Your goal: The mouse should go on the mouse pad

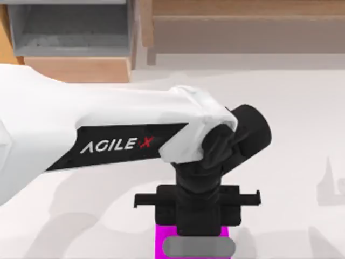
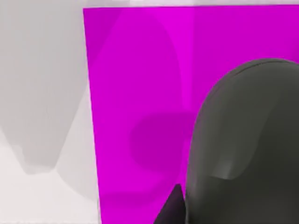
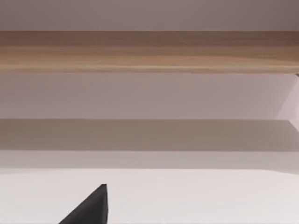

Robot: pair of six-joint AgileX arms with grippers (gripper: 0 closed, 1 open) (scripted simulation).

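- nearest in the top view, at the bottom edge, the mouse (image 1: pixel 198 246) shows as a pale grey rounded block held up over the mouse pad (image 1: pixel 161 233) – magenta shows to the left of it and behind it.
- the left wrist view looks onto the same mouse pad (image 2: pixel 140 93), a flat magenta rectangle on the pale counter (image 2: pixel 42 93); the mouse (image 2: pixel 247 144) appears there as a big dark-grey rounded shape over the pad, very close to the camera.
- a small black tip of a finger (image 2: pixel 173 205) shows beside the mouse in that view.
- just behind the mouse in the top view stands the left end effector (image 1: pixel 197 208), black, pointing down over the pad's far part, its cross bar sticking out to either side.
- how far the left end effector is open i cannot tell – the wrist body hides the fingers from above.
- farther back, the white left arm (image 1: pixel 81 135) with its agilex lettering reaches in from the top view's left across the counter (image 1: pixel 302 108).
- the right wrist view shows a black finger tip (image 3: pixel 91 207) of the right end effector at the picture's edge, over the pale counter (image 3: pixel 196 196); its opening i cannot tell.
- farthest off, a wooden shelf (image 3: pixel 149 51) runs along the wall in the right wrist view.
- in the top view, wooden furniture (image 1: pixel 242 21) and a grey box (image 1: pixel 70 29) stand beyond the counter.
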